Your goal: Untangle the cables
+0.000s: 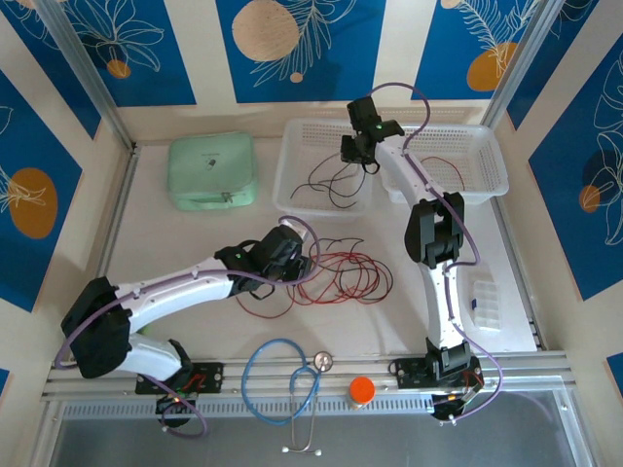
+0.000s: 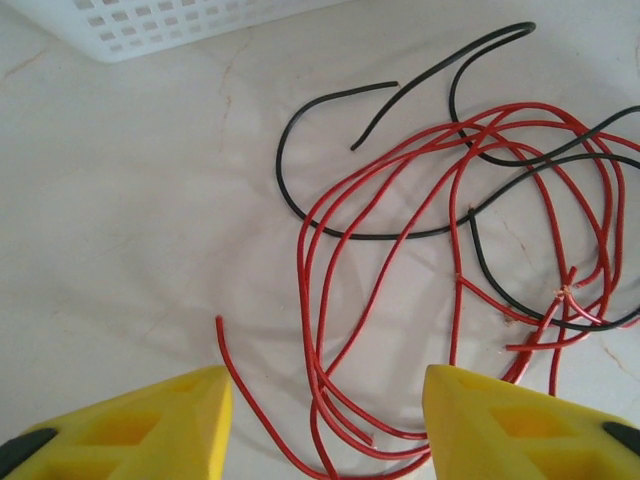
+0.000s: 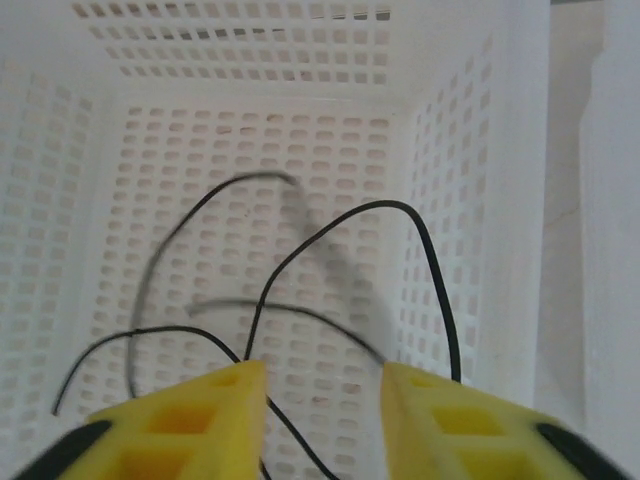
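Trailing off-frame between the jaws: red cables, partly blurred black cables.

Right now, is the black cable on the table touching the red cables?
Touching. The left wrist view shows the black cable crossing the red cables at several spots, all lying flat on the table.

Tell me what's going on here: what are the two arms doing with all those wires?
Two robot arms are sorting out tangled wires. The left gripper hovers low over a knot of red and black wires on the table, fingers open. The right gripper is over the white basket with its fingers apart and a loose black wire below them, blurred as if moving. Most of the knot is not yet separated.
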You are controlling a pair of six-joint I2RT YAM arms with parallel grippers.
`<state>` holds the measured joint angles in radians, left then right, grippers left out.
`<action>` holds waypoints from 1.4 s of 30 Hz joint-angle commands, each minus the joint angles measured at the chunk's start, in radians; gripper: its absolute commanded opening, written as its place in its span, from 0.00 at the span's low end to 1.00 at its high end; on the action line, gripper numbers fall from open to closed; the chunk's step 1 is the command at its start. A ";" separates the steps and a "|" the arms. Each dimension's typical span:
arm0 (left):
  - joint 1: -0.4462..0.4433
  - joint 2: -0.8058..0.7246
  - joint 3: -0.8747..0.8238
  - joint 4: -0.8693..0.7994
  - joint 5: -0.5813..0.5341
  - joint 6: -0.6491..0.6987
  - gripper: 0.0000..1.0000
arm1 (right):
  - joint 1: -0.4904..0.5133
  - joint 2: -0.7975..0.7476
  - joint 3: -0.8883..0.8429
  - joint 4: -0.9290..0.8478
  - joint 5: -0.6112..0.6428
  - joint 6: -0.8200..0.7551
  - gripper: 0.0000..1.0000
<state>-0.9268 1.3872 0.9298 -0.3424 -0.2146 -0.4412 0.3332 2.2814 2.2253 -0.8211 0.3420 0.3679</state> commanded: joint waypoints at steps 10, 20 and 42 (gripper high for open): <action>0.005 0.038 0.020 -0.125 0.153 -0.016 0.57 | 0.104 -0.310 -0.213 -0.003 0.027 -0.013 0.53; 0.004 0.137 -0.022 -0.098 0.211 -0.033 0.55 | 0.191 -0.788 -0.858 0.188 -0.078 0.128 0.49; 0.005 0.084 -0.066 -0.134 0.169 -0.047 0.01 | 0.276 -1.036 -1.132 0.149 -0.086 0.251 0.41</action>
<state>-0.9268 1.5116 0.8516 -0.4618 -0.0280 -0.4927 0.5999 1.2774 1.1137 -0.6594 0.2691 0.5900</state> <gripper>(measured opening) 0.056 0.409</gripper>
